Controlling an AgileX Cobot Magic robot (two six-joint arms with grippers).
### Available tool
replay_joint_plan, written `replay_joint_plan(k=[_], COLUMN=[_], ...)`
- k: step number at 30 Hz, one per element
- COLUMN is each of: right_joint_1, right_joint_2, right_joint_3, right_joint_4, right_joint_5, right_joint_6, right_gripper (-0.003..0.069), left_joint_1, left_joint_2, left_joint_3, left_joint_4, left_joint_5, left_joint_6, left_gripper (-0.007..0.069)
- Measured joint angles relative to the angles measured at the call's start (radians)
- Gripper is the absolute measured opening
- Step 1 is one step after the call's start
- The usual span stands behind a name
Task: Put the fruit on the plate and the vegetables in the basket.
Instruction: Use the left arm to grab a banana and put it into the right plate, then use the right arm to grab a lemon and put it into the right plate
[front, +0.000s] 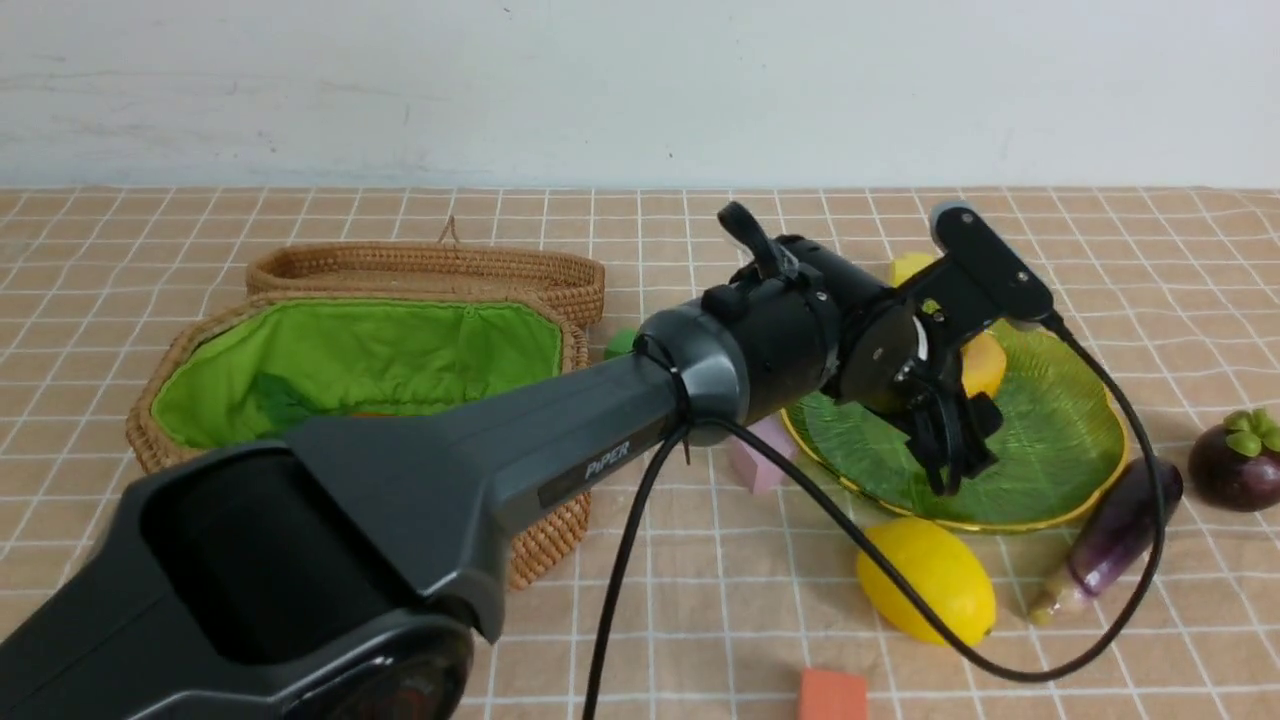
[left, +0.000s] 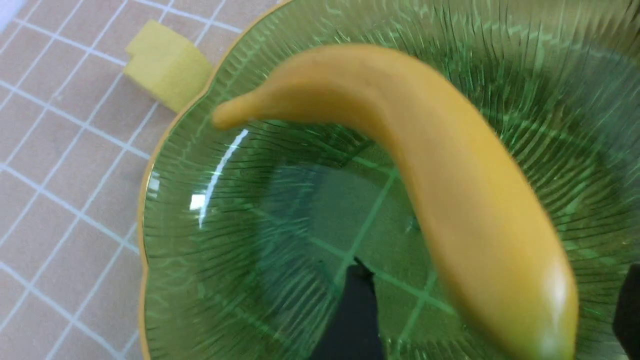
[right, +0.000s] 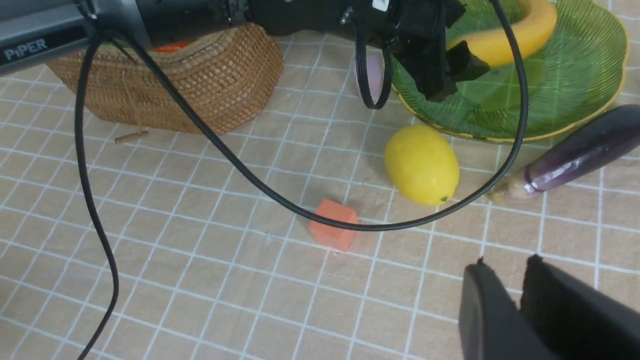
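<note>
While hovering over plate (front: 1060, 440), has left jaws released wide, clear of banana (left: 450, 200) between; right jaws slightly open, empty, above bench (right: 200, 300); lemon (right: 421, 164), eggplant (right: 580, 150) beside plate.

The left arm (front: 480, 450) slants across the tabletop (front: 720, 620) from near left to the plate (front: 1080, 430), barring the near right side of the basket (front: 400, 350). Its cable (front: 630, 560) loops over the near middle and past the lemon (front: 925, 580) and eggplant (front: 1115, 540), which crowd the plate's near rim with a narrow gap between them. The banana (front: 985, 365) takes the plate's far left; its right half is bare. A pink cube (front: 760, 460) sits just left of the plate. Left of the orange cube (front: 832, 695) the tabletop is open.
</note>
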Motion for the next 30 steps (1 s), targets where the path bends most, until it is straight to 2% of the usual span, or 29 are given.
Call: replay_joint_plan(k=[2, 3, 6, 8, 12, 13, 14, 16, 19, 23, 27, 30], right_joint_1=[0.000, 0.000, 0.000, 0.000, 0.000, 0.000, 0.000, 0.000, 0.000, 0.000, 0.033, 0.124], right_joint_2=[0.000, 0.000, 0.003, 0.022, 0.102, 0.113, 0.162, 0.214, 0.307, 0.451, 0.595, 0.742], right_joint_3=[0.000, 0.000, 0.000, 0.000, 0.000, 0.000, 0.000, 0.000, 0.000, 0.000, 0.000, -0.023], right_joint_4=[0.000, 0.000, 0.000, 0.000, 0.000, 0.000, 0.002, 0.007, 0.015, 0.060, 0.105, 0.078], right_joint_5=[0.000, 0.000, 0.000, 0.000, 0.000, 0.000, 0.000, -0.005, -0.026, -0.070, -0.135, -0.173], right_joint_6=[0.000, 0.001, 0.009, 0.015, 0.015, 0.015, 0.015, 0.015, 0.014, -0.025, -0.066, -0.078], right_gripper=[0.0138, 0.0139, 0.0140, 0.0141, 0.0129, 0.0125, 0.0111, 0.0093, 0.0055, 0.0017, 0.0014, 0.0014], left_joint_1=[0.000, 0.000, 0.000, 0.000, 0.000, 0.000, 0.000, 0.000, 0.000, 0.000, 0.000, 0.000], left_joint_2=[-0.019, -0.064, -0.153, -0.261, -0.469, -0.487, -0.546, -0.616, -0.722, -0.920, -1.149, -1.356], left_joint_3=[0.001, 0.002, 0.003, 0.003, -0.001, -0.001, -0.004, 0.000, 0.047, 0.236, 0.532, 0.800], left_joint_4=[-0.009, -0.033, -0.057, -0.057, -0.042, -0.042, -0.038, -0.032, -0.011, 0.025, 0.039, 0.036], left_joint_5=[0.034, 0.123, 0.251, 0.416, 0.619, 0.626, 0.675, 0.714, 0.721, 0.721, 0.682, 0.580], left_joint_6=[-0.019, -0.065, -0.129, -0.210, -0.299, -0.301, -0.308, -0.319, -0.343, -0.383, -0.408, -0.412], left_gripper=[0.0657, 0.0660, 0.0622, 0.0523, 0.0179, 0.0160, 0.0052, -0.0013, -0.0013, -0.0013, -0.0013, -0.0013])
